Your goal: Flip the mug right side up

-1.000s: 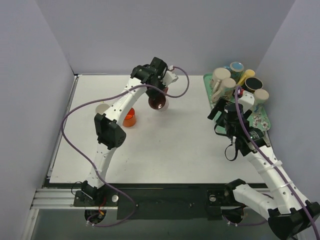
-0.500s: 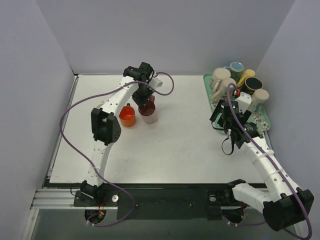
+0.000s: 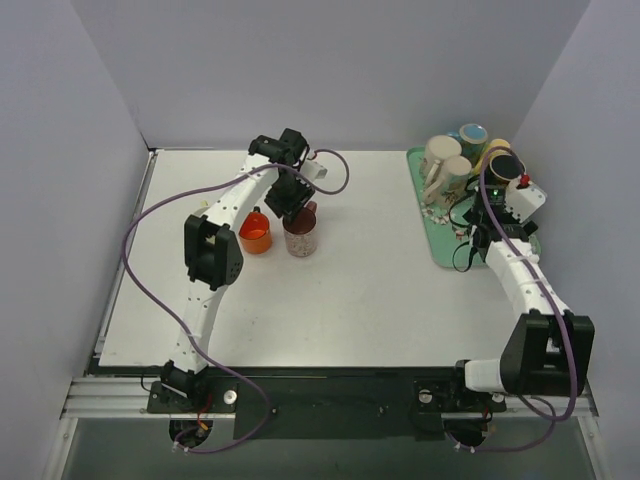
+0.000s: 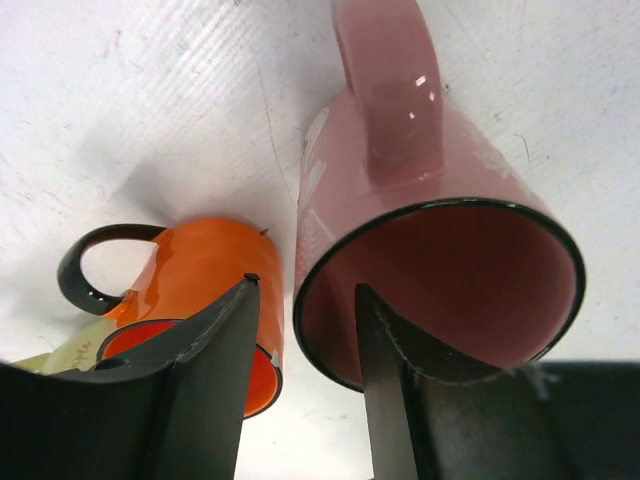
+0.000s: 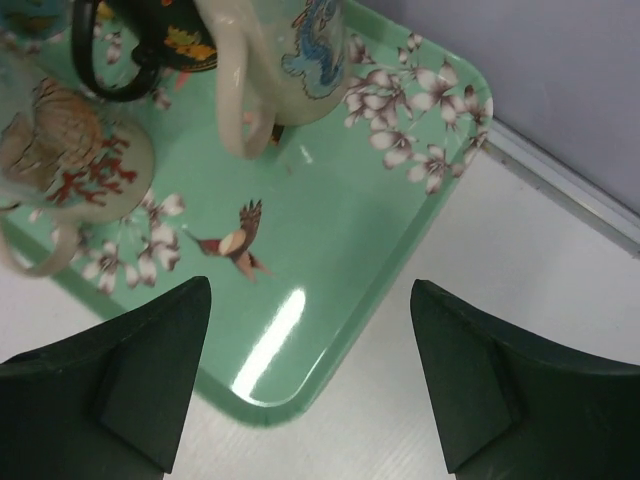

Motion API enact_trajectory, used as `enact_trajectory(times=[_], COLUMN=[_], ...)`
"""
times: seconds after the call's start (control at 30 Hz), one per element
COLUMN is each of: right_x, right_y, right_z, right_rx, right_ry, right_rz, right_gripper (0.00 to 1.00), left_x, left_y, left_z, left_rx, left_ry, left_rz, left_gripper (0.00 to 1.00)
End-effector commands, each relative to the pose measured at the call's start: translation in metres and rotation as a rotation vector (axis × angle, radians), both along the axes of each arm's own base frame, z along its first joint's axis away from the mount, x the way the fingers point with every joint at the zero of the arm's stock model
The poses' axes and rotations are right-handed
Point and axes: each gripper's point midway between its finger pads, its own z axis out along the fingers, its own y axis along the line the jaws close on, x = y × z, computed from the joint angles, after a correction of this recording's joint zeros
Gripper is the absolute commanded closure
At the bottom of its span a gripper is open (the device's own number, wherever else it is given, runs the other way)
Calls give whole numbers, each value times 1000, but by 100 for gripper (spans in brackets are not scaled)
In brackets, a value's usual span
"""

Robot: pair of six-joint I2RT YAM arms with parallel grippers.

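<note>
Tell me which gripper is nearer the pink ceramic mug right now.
Left. The left gripper straddles the pink ceramic mug's rim, with one finger inside its mouth. The right gripper hangs far off, over the green floral tray.

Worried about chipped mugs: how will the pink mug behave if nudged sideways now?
The pink mug looks like glazed ceramic: probably rigid, fairly heavy, slick. Upright on its base, it should slide rather than tip. The orange mug stands close beside it, so a sideways push could clink them together.
</note>
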Motion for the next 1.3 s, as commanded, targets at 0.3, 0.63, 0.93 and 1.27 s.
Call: enact_trajectory(times=[0.3, 0.63, 0.93, 1.27], right_x=[77, 106, 94, 54], right_y=[-45, -59, -82, -94], right_z=[-30, -58, -72, -78], right_rx=[33, 70, 37, 29], right_ry=[54, 129, 220, 273], right_rz=[-109, -157, -286, -257], right_gripper=[31, 30, 35, 48], left_x=[-4, -30, -50, -57], left_y=[2, 8, -3, -12], left_z=[122, 148, 140, 148], left_rx=[-177, -268, -349, -403], left_ry=[-249, -321, -236, -217], left_rz=[-58, -96, -142, -157], left_gripper=[35, 34, 34, 34])
